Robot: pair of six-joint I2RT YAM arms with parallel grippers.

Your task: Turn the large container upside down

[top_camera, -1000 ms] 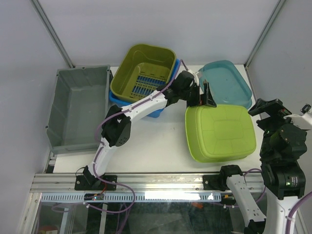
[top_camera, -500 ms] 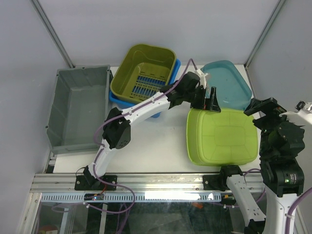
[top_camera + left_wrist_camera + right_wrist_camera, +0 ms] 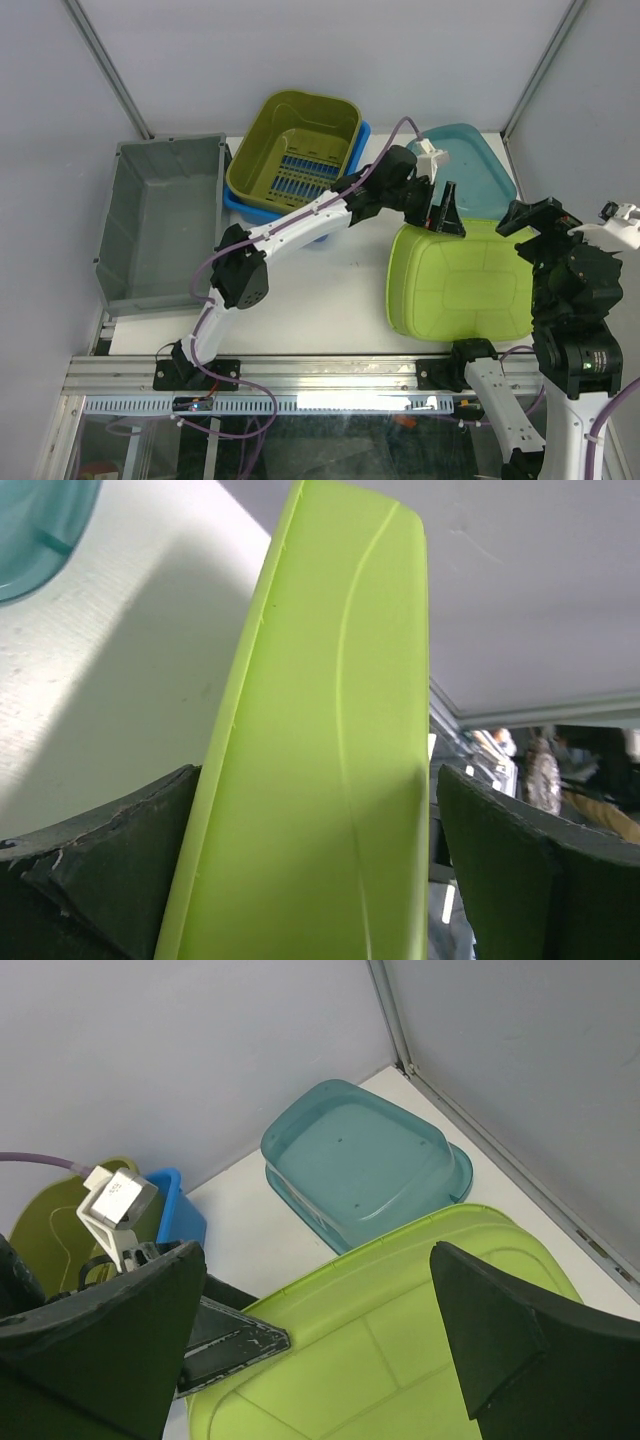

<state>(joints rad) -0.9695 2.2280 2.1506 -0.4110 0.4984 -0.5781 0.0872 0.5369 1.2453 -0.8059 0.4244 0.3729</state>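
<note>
The left gripper (image 3: 446,208) is open around the far rim of the large container (image 3: 460,285); in its wrist view the lime wall fills the gap between the two dark pads. Over the last second this gripper has travelled from nearer the middle of the tabletop (image 3: 320,285) toward the right edge and a little toward the near edge. The container has gone with it by a smaller amount, so the gripper now sits further along the far rim than it did. The container now lies on the right side of the table, its near rim close to the near edge and its right rim close to the right edge, with the teal tub (image 3: 478,165) just beyond it in the far right corner. A closed, ribbed face is turned to the camera, which I read as the base on top. On that reading the turn looks essentially made, and the recent motion is more a lift than a flip. The far rim is still up off the table. The right gripper (image 3: 318,1260) hangs spread wide above the right edge, gripping nothing. What seems left is to settle the rim and back away, without pushing the container further toward the near right corner.
</note>
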